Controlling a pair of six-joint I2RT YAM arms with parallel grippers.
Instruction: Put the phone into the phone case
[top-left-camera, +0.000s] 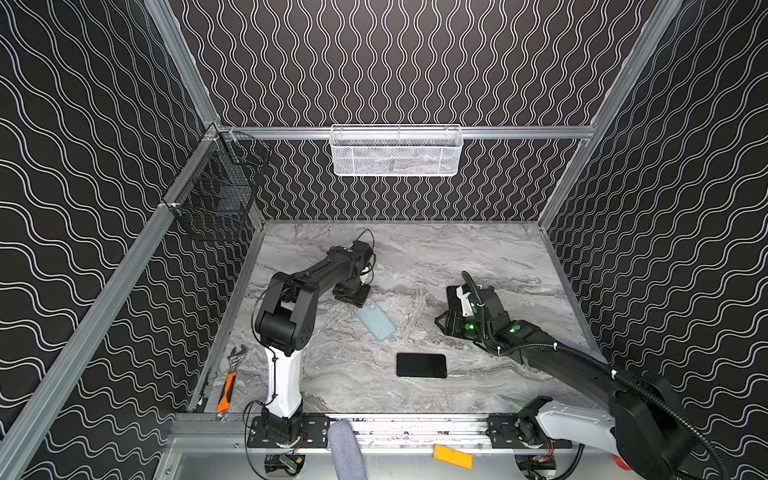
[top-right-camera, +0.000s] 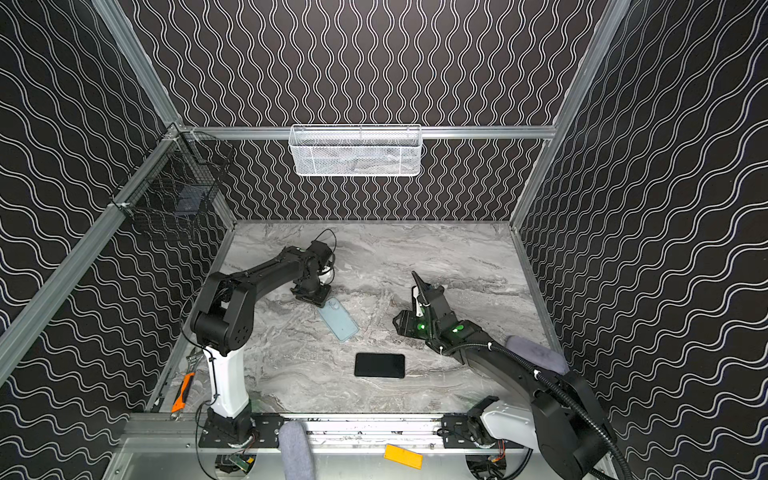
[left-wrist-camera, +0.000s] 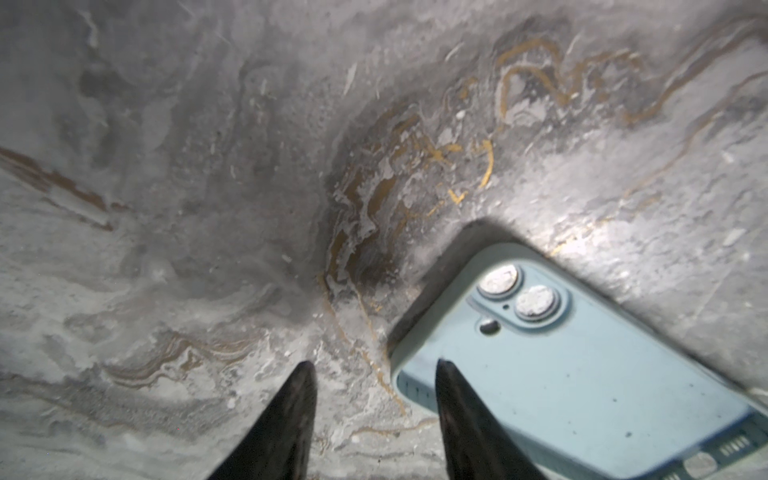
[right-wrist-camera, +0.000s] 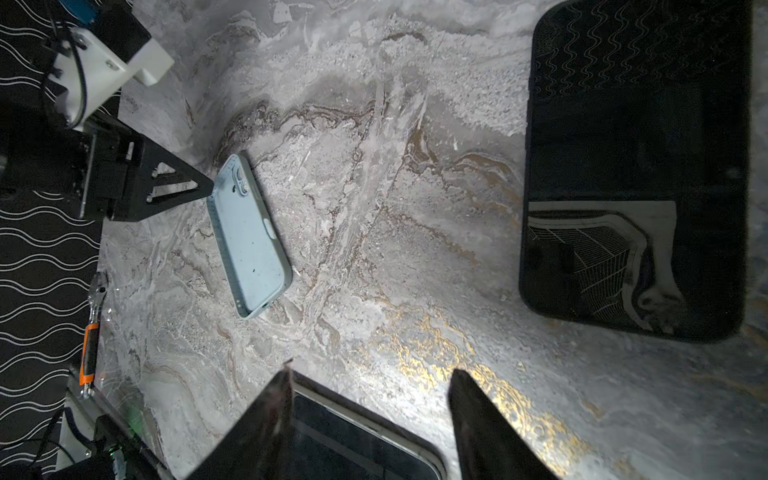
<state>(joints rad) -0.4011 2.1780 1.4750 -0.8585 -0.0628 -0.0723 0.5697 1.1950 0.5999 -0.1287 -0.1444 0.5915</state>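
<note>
Left pincer (left-wrist-camera: 374, 368), spread, sits over the phone case (left-wrist-camera: 582, 374) rim, maybe to grab it. Right pincer (right-wrist-camera: 372, 370), spread and empty, waits near the phone (right-wrist-camera: 636, 166).

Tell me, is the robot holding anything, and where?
Nothing is held yet. The left gripper, open, straddles the case edge at one corner; the right gripper is empty.

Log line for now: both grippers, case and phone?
left gripper open, straddling phone case corner | right gripper open, empty | phone lying flat, not in case
</note>
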